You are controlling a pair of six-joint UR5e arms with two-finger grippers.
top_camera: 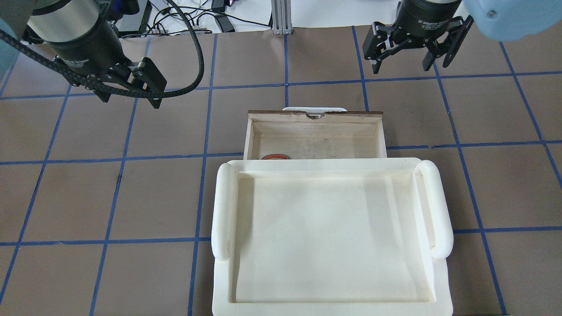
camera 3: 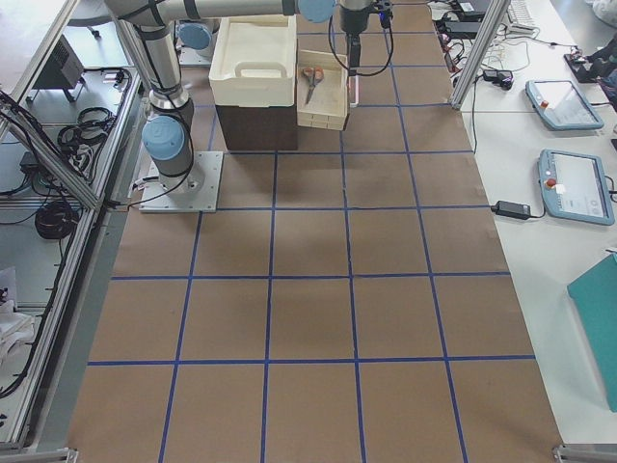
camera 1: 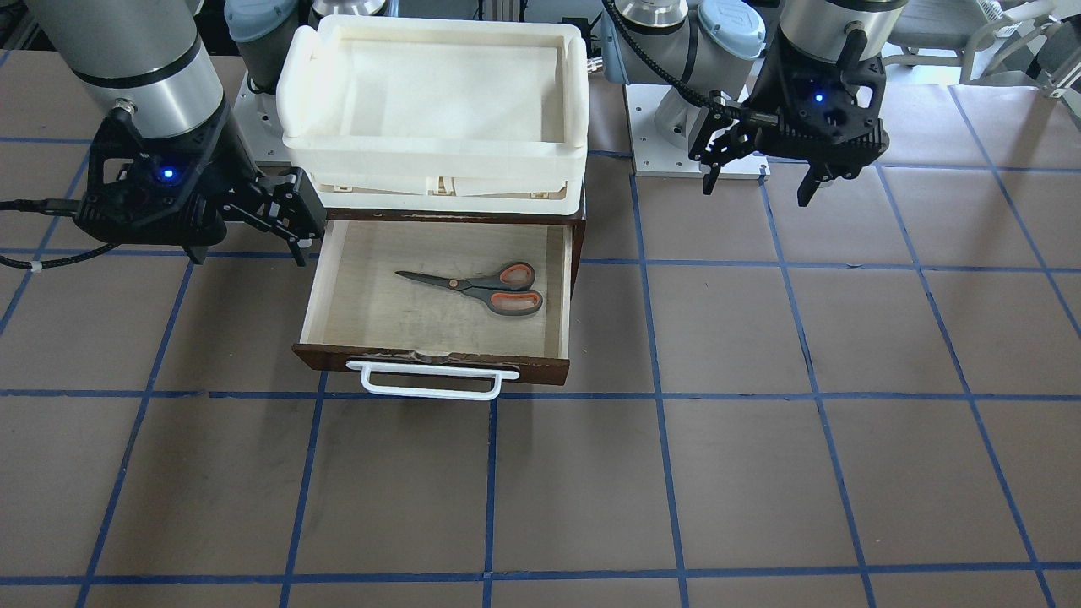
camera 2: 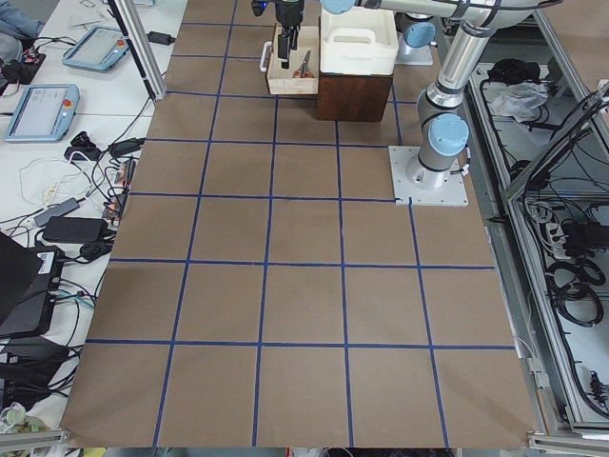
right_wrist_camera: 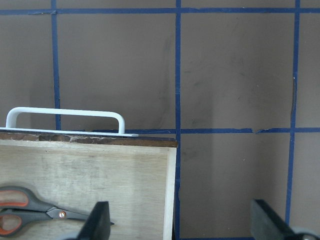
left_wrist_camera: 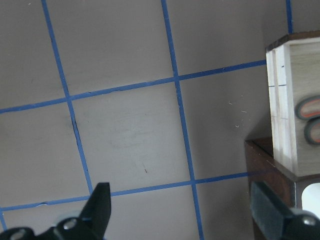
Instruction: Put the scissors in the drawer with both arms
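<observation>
Scissors [camera 1: 477, 289]: laid flat on the pale plywood floor of the drawer, well inside its walls. The dark blades are shut together and pointed to the left in the front-facing view, and the grey loops lined orange-red are turned toward the drawer's right wall. Neither gripper touches them. From overhead only an orange loop [top_camera: 275, 156] is seen past the tray's edge.

Drawer [camera 1: 540, 369]: found open, projecting from a dark brown cabinet [camera 2: 354, 95] toward the operators' side.

White bar handle [camera 1: 431, 393]: fixed on the drawer's dark front, at the near side in the front-facing view.

Cream-white plastic tray [camera 1: 291, 93]: set on top of the cabinet, behind and above the open drawer.

Left gripper [camera 1: 757, 187]: held above the bench at the far right of the front-facing view, well apart from the drawer. Its jaws are spread over bare bench. In its wrist view the drawer's side wall [left_wrist_camera: 285, 100] and the scissor loops [left_wrist_camera: 310, 117] are caught at the right edge.

Right gripper [camera 1: 247, 249]: held at the left of the front-facing view, just beside the drawer's far left corner, with the jaws spread. In its wrist view the handle [right_wrist_camera: 65, 112] and the scissors [right_wrist_camera: 30, 210] are seen below.

Bench [camera 1: 760, 473]: brown, marked into squares by blue tape lines [camera 1: 659, 397].
</observation>
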